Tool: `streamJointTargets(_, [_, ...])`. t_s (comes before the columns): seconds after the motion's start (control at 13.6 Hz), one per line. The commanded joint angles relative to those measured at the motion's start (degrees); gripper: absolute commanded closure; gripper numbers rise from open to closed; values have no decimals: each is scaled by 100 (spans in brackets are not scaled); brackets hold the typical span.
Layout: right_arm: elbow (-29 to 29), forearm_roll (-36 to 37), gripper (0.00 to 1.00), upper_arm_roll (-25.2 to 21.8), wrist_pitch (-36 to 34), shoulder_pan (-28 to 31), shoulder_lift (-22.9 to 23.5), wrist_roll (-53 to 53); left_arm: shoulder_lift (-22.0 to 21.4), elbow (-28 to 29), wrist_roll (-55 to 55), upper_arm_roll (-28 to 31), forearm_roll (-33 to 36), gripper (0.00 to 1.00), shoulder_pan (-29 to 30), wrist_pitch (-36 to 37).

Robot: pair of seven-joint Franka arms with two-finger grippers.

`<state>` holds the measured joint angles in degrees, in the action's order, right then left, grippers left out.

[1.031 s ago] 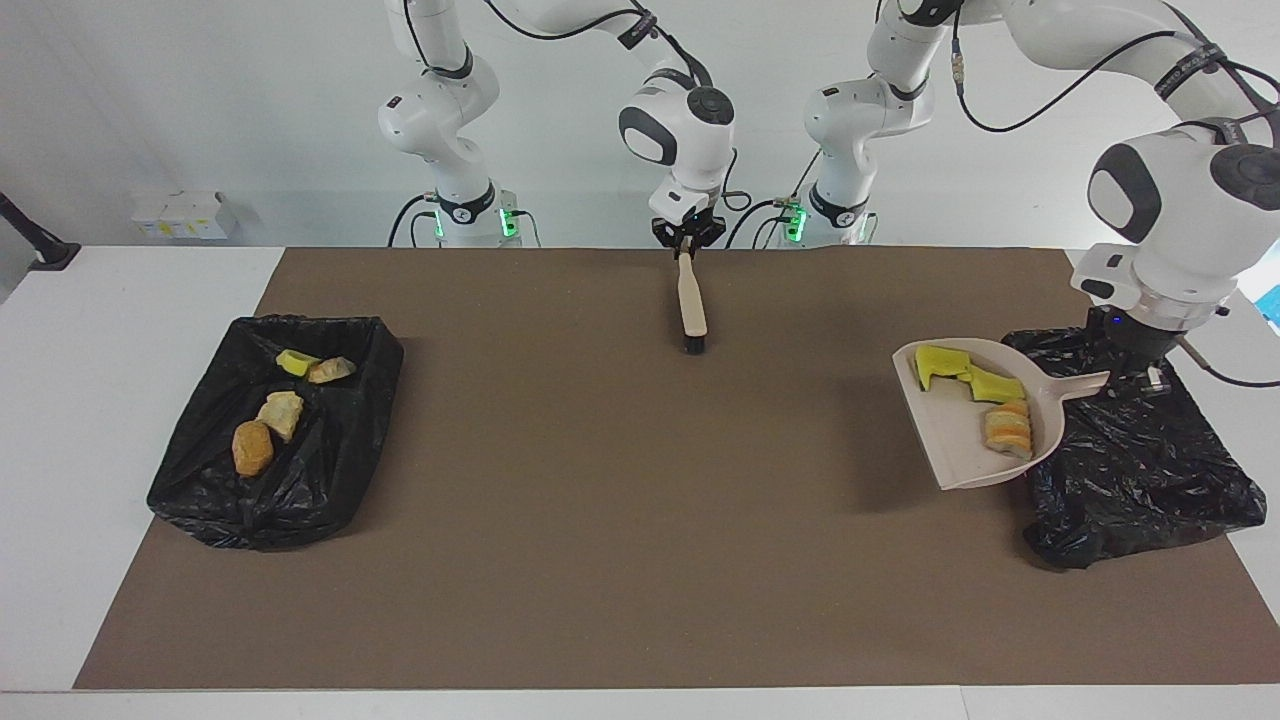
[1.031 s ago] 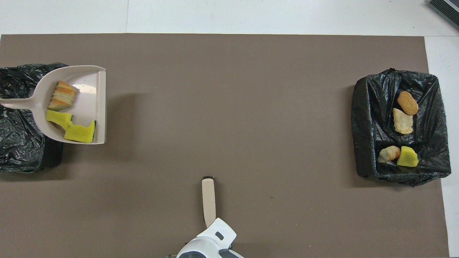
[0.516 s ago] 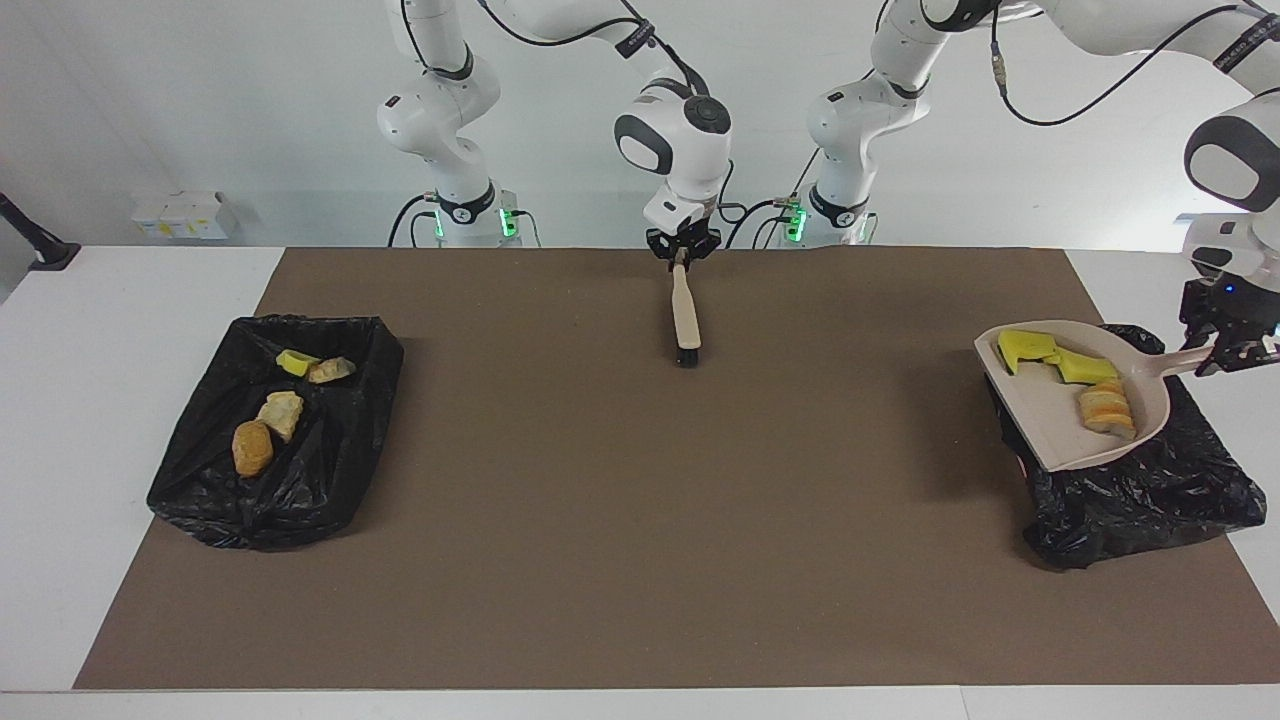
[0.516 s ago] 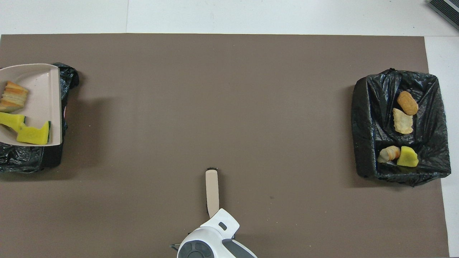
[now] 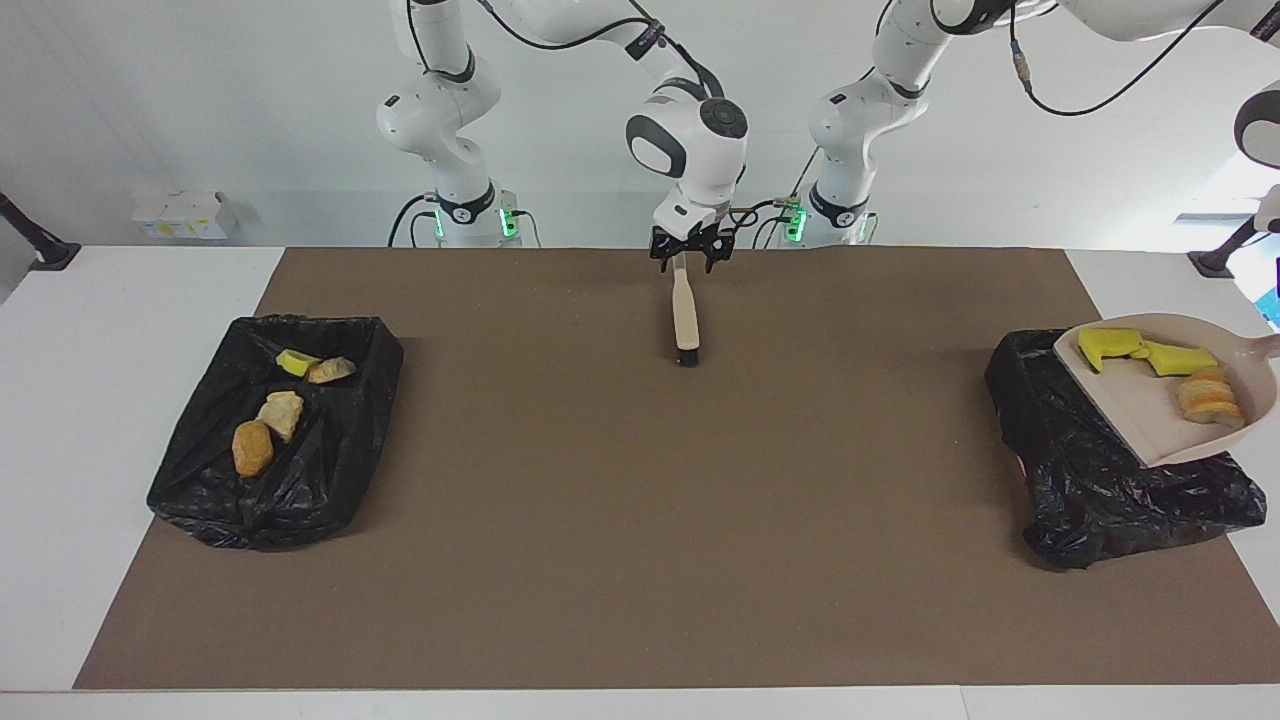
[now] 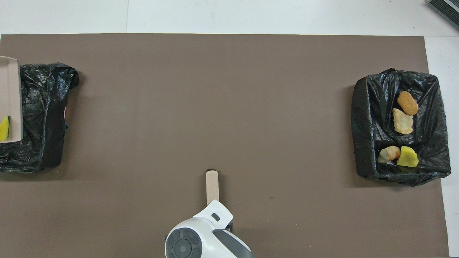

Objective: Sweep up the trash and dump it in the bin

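Observation:
A beige dustpan hangs tilted over the black-bagged bin at the left arm's end of the table. It carries trash: two yellow foam chunks and a striped bread-like lump. Its handle runs out of the facing view, where my left gripper is hidden. In the overhead view only the dustpan's edge and a yellow chunk show over that bin. My right gripper stands open over the handle end of the brush, which lies on the brown mat.
A second black-bagged bin at the right arm's end holds several trash pieces, among them a yellow chunk and an orange lump. In the overhead view the right arm's wrist covers the brush's handle end.
The dustpan with its trash has moved toward the left arm's end, over the bin, and the left gripper has left the view. The right gripper has opened off the brush handle.

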<state>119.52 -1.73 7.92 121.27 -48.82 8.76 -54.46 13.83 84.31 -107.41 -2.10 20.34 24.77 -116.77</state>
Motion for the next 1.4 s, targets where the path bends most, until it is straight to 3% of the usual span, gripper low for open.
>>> streamJointTargets(0.0, [-428, 155, 0, 43, -339, 214, 118, 58, 111, -135, 70, -27, 827, 100, -51, -144])
streamJointTargets(0.22, [-841, 77, 0, 35, -673, 644, 65, 600, 50, -82, 1121, -27, 2320, 100, -350, -101])
streamJointTargets(0.44, [-1394, 15, 0, 35, -1506, 1320, -84, 1488, -38, 76, 2019, -19, 2877, 100, -394, -39])
streamJointTargets(0.66, [-2220, -117, 0, 17, -2640, 2111, -85, 2778, -546, 856, 3459, -27, 3693, 100, -447, -39])
streamJointTargets(0.96, [-2872, -4, 0, 8, -3512, 3113, -93, 4186, -662, 973, 3683, -27, 4301, 100, -667, -21])
streamJointTargets(1.33, [-2961, 85, 0, -97, -3522, 4467, -260, 5383, -793, 920, 3886, -36, 4996, 100, -1036, 392])
